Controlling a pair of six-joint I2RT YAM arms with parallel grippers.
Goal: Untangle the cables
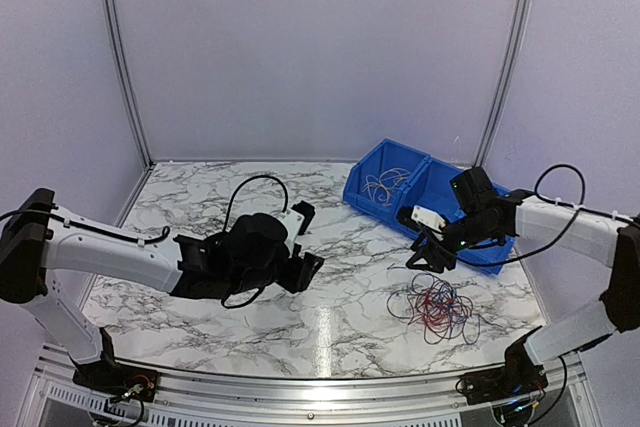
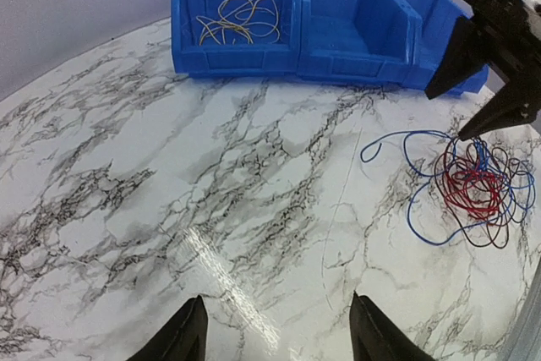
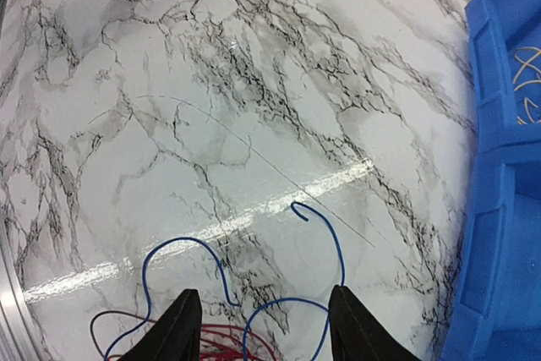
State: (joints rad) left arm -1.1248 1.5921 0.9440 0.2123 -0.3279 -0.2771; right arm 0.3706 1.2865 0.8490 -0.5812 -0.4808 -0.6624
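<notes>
Directly under my right pincer: the tangle

The tangle of hair-fine red and dark blue looping wires (image 1: 440, 307) lies on the white marble-patterned table top (image 1: 180, 327), near right, just in front of the blue plastic three-compartment bin (image 1: 400, 187). My right pincer (image 3: 266, 331) hangs over its far edge, fingers apart, clamped on nothing. A blue loop shows between them in the wrist view. No real long axis: a roundish heap, one blue tail straying left. My left pincer (image 2: 275, 340) is also apart and empty, well off to the left. Right arm is far nearer. Thin pale tan wires (image 2: 237, 19) sit in the bin's left compartment. Judgement: drop straight down, pinch one blue strand.
</notes>
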